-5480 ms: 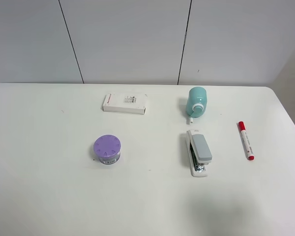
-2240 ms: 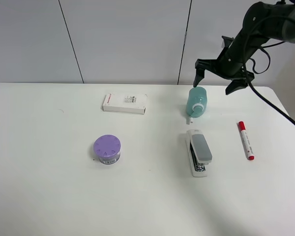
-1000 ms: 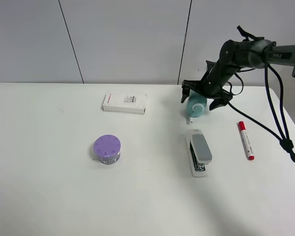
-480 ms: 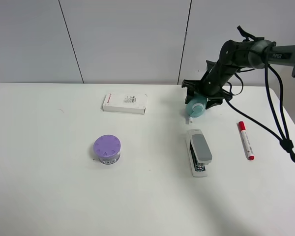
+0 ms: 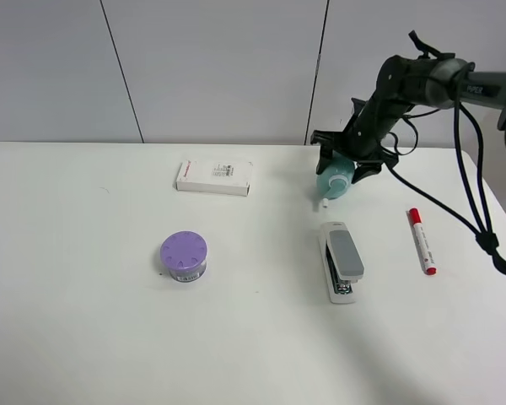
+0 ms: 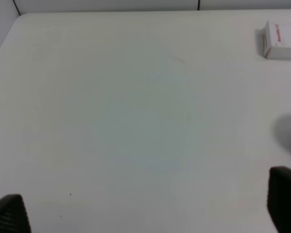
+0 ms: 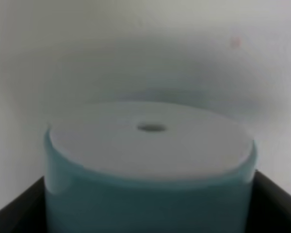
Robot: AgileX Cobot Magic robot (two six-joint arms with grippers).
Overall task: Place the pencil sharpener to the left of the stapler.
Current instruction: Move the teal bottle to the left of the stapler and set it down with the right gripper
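The mint-green pencil sharpener (image 5: 335, 180) is at the back right of the table, its white ring and crank facing forward. My right gripper (image 5: 347, 162) comes down on it from behind and is shut on its body. In the right wrist view the pencil sharpener (image 7: 150, 170) fills the picture, with a black finger at each lower corner. The grey and white stapler (image 5: 341, 260) lies lengthwise just in front of the sharpener. In the left wrist view my left gripper (image 6: 148, 211) is open over bare table, holding nothing. It does not show in the high view.
A red marker (image 5: 421, 240) lies right of the stapler. A purple round container (image 5: 184, 256) stands left of centre. A white box (image 5: 214, 177) lies at the back, also seen as the white box (image 6: 281, 40) in the left wrist view. A wall runs behind the table.
My right arm came in from above and lowered onto the sharpener. Its fingers closed on the body, and the arm has now risen slightly. The stapler and the other things have not moved.
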